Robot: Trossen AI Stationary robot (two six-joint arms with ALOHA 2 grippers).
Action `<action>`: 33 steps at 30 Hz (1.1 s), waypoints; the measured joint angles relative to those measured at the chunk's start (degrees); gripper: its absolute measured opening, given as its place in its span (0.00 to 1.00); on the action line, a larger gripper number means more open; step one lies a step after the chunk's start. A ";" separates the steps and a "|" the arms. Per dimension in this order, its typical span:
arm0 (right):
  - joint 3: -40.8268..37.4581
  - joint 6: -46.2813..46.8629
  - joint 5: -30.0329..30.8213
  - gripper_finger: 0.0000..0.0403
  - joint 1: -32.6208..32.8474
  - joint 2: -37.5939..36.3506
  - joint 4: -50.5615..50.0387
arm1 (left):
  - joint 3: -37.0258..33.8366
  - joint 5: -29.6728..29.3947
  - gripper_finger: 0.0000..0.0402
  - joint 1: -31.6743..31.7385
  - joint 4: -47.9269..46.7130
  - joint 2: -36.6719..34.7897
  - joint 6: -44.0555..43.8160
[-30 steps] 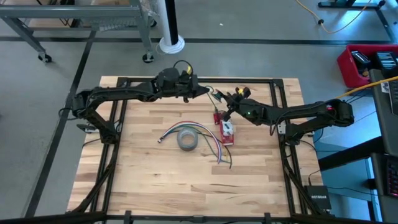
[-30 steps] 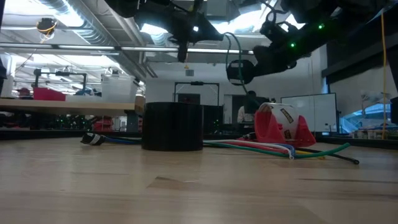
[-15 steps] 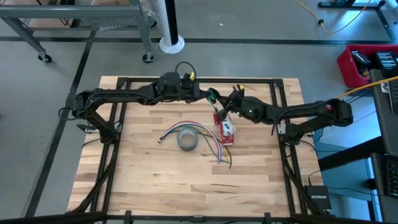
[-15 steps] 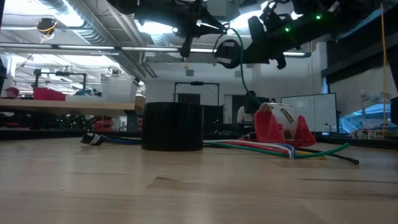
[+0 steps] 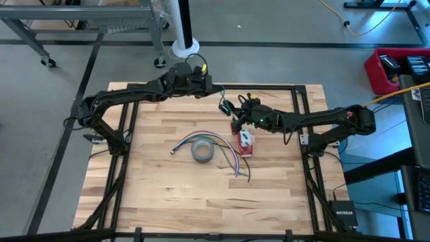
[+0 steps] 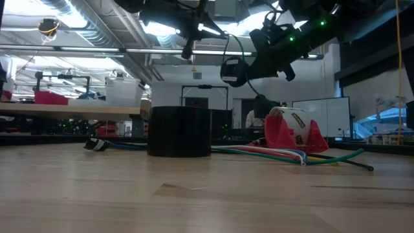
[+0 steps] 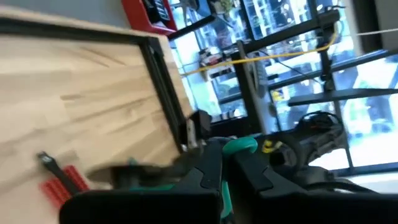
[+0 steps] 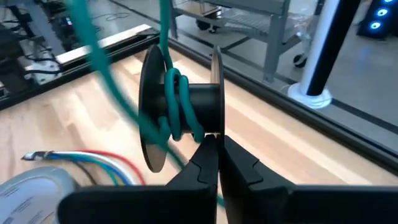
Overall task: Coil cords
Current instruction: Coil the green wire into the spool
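Note:
A black spool (image 8: 199,99) with two round flanges has thin green cord (image 8: 177,106) wound round its core. It hangs above the table's far middle (image 5: 224,105), and my right gripper (image 8: 217,144) is shut on it. From the spool one strand of the cord (image 8: 163,25) runs up and across to my left gripper (image 7: 227,152). That gripper is shut on the cord near the table's far edge (image 5: 211,90). The low view shows the spool (image 6: 233,70) high above the tabletop. My left gripper pinches the green cord (image 7: 242,145) between its two fingertips, and the cord is lifted clear of the table. My right gripper pinches the spool at the rim of one flange (image 8: 215,127), coming from the table's right side and slanting slightly down. The spool is clear of the table, its axis lying across the fingers.
On the table's middle lie a grey roll of tape (image 5: 202,150), a fan of coloured cords (image 5: 230,159) and a red and white holder (image 5: 245,142). Black frame rails (image 5: 299,134) run along the table's sides.
My left gripper has risen, rolled and drawn back toward the table's far edge with the cord. My right gripper has carried the spool a little toward the table's left and rolled, so the spool has turned about. Both have stayed shut.

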 joint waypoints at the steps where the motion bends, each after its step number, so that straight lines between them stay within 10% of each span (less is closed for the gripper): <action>1: 0.01 0.00 -0.72 0.01 0.00 -0.03 0.14 | 0.65 0.02 0.00 0.44 -1.40 0.00 0.85; 33: 2.25 5.95 2.09 0.01 -0.04 -0.01 -0.85 | 1.62 4.08 0.00 -2.27 -2.94 -0.65 1.80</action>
